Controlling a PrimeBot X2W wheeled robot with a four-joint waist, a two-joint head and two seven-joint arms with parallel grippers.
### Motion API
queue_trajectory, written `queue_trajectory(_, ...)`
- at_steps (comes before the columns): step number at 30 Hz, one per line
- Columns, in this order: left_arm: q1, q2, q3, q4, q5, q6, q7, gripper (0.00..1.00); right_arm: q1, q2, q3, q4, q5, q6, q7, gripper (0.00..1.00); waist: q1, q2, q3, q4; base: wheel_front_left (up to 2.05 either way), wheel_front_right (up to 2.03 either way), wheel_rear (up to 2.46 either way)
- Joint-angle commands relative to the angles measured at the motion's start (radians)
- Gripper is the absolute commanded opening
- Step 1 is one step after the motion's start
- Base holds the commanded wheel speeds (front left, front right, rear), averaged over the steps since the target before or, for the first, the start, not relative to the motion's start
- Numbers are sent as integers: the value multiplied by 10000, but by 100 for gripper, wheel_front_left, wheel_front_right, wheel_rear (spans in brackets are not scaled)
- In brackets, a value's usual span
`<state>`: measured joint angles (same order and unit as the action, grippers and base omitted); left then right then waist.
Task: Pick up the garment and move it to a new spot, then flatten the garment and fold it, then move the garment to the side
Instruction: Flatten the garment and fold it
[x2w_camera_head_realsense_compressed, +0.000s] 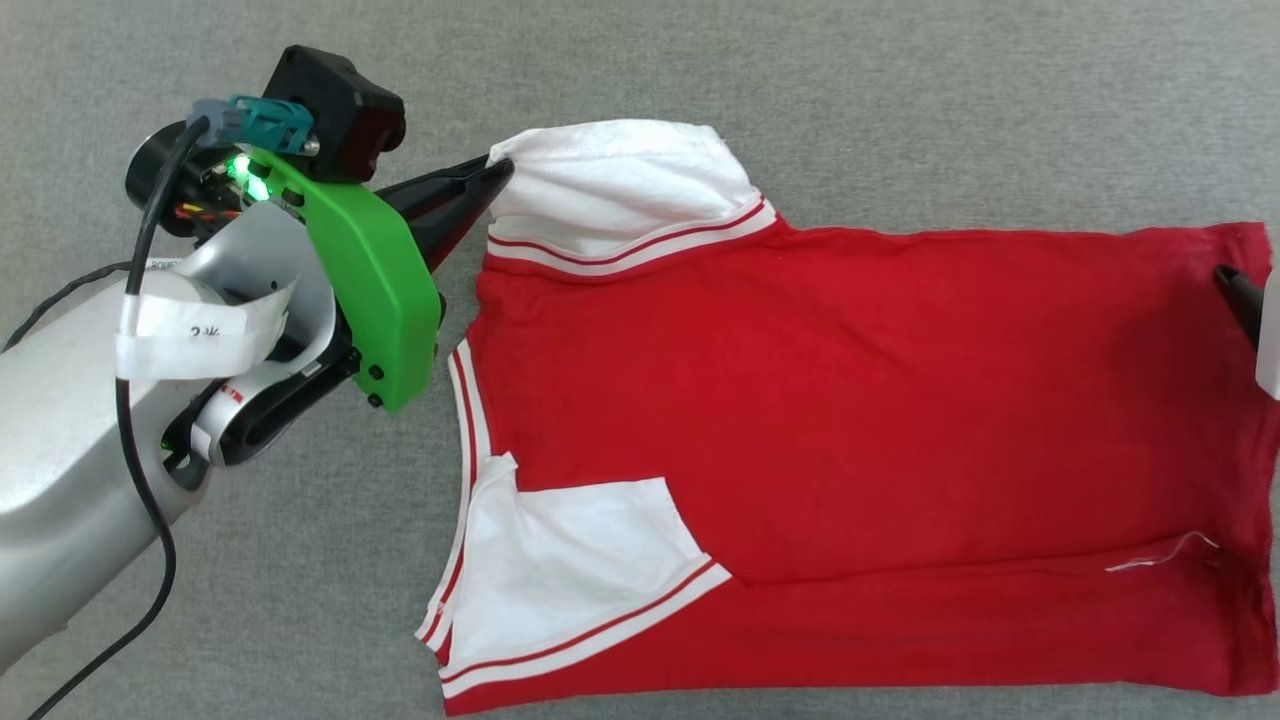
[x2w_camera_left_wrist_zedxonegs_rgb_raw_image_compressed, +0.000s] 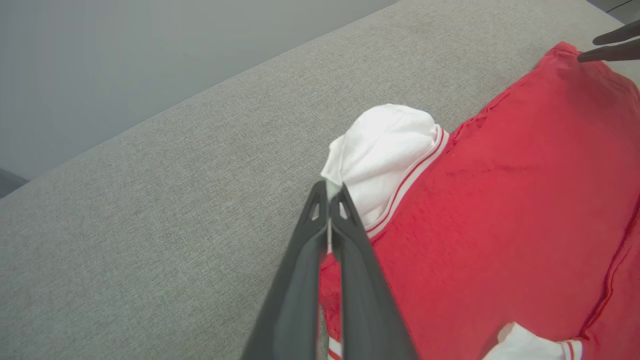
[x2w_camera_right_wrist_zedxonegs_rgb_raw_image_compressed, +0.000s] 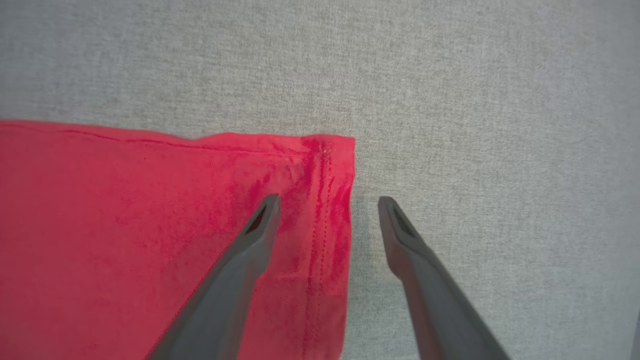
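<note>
Across a grey woven surface (x2w_camera_head_realsense_compressed: 900, 120) the garment (x2w_camera_head_realsense_compressed: 850, 400) lies spread nearly flat, a plain red T-shirt with white short sleeves edged in red-and-white stripes. Seen from the head camera, its neck end points left and its bottom hem points right.

One white sleeve (x2w_camera_head_realsense_compressed: 620, 190), on the garment's far side, bunches up a little from the cloth. The other sleeve (x2w_camera_head_realsense_compressed: 570, 560), on the garment's near side, is folded inward and lies flat on the red body. A loose white thread (x2w_camera_head_realsense_compressed: 1160, 555) shows near the hem, on the near side.

The left gripper (x2w_camera_left_wrist_zedxonegs_rgb_raw_image_compressed: 330, 192) is at the outer tip of the far sleeve. Its two dark fingers are pressed together, with a thin sliver of white sleeve cloth pinched between them. Behind those fingers, beside the garment's neck end, sit a bright green cover (x2w_camera_head_realsense_compressed: 370, 270) on the wrist, a black cable (x2w_camera_head_realsense_compressed: 140, 300) and a silver forearm.

The right gripper (x2w_camera_right_wrist_zedxonegs_rgb_raw_image_compressed: 327, 200) is at the garment's hem, near its far corner. Its jaws stand wide apart and hold nothing. One finger lies over the red cloth just inside the stitched hem, and the other lies over the grey surface just beyond the garment's edge. Whether the fingertips touch the cloth cannot be told.
</note>
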<state>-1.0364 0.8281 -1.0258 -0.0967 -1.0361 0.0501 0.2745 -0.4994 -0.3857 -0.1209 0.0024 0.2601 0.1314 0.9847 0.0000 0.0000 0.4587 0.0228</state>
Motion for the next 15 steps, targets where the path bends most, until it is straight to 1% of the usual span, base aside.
queue_trajectory(1,51,67,51,-100,77,97,-85,0,-233,-29,-26,178,-153,-7,31,100,0,0,291,269,0,0,0)
queue_trajectory(6,-4,82,72,-428,182,165,-146,0,-537,3,67,1085,-402,-7,-199,100,0,0,521,435,0,0,0)
queue_trajectory(9,-14,86,63,-436,216,158,-170,0,-557,30,268,1453,-363,-7,-313,100,0,0,565,480,0,0,0)
queue_trajectory(13,20,48,34,-386,212,135,-214,0,-577,-101,585,1899,-265,-7,-613,100,0,0,553,495,0,0,0)
queue_trajectory(14,36,46,25,-365,210,126,-226,0,-573,-116,646,1998,-232,-7,-653,94,0,0,537,491,0,0,0)
queue_trajectory(15,54,49,18,-332,202,115,-239,0,-576,-138,705,2099,-199,-7,-706,46,0,0,517,484,0,0,0)
